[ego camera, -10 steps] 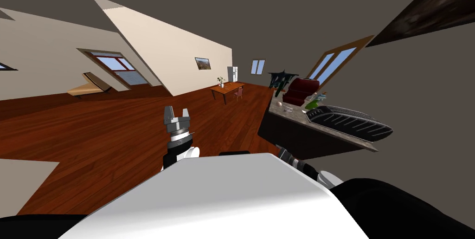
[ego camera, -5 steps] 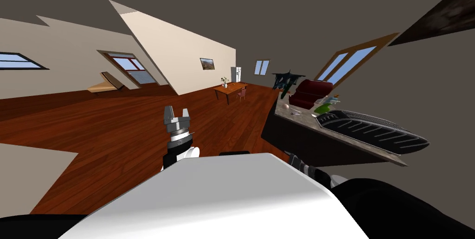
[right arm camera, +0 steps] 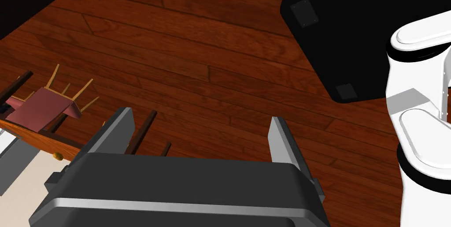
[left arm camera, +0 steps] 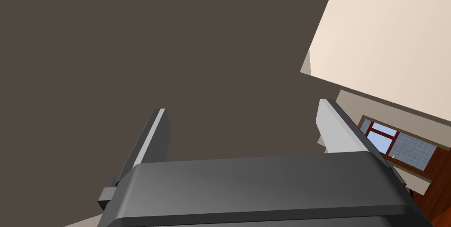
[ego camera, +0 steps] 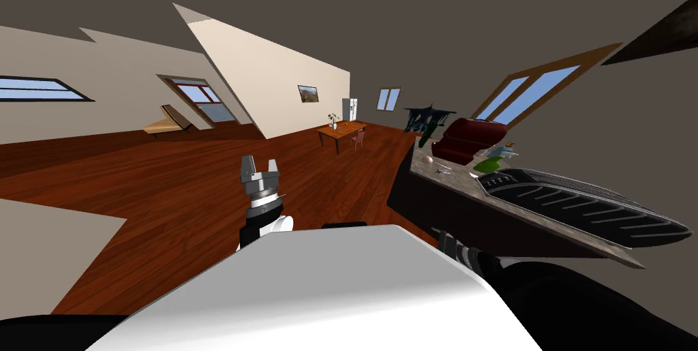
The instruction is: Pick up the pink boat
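A stone-topped dark counter (ego camera: 455, 183) stands to my right in the head view. On it lies a small pale pink thing (ego camera: 443, 171), too small to tell its shape, next to a pale round object (ego camera: 428, 159). My left gripper (ego camera: 259, 165) is held up over the wooden floor, well left of the counter. Its fingers stand open and empty in the left wrist view (left arm camera: 244, 118). My right forearm (ego camera: 465, 255) sits low beside the counter's front. The right gripper (right arm camera: 198, 127) is open and empty, pointing down at the floor.
A dark ribbed rack (ego camera: 579, 200) fills the counter's near end, with a green item (ego camera: 487, 164) and a dark red armchair (ego camera: 467, 139) beyond. A wooden table (ego camera: 341, 130) with a chair stands far off. The pink-seated chair (right arm camera: 42, 109) is far from my right gripper.
The whole head view has slid to the right and the counter looms larger, so I have turned and moved. My left arm keeps its pose, but the right arm has shifted.
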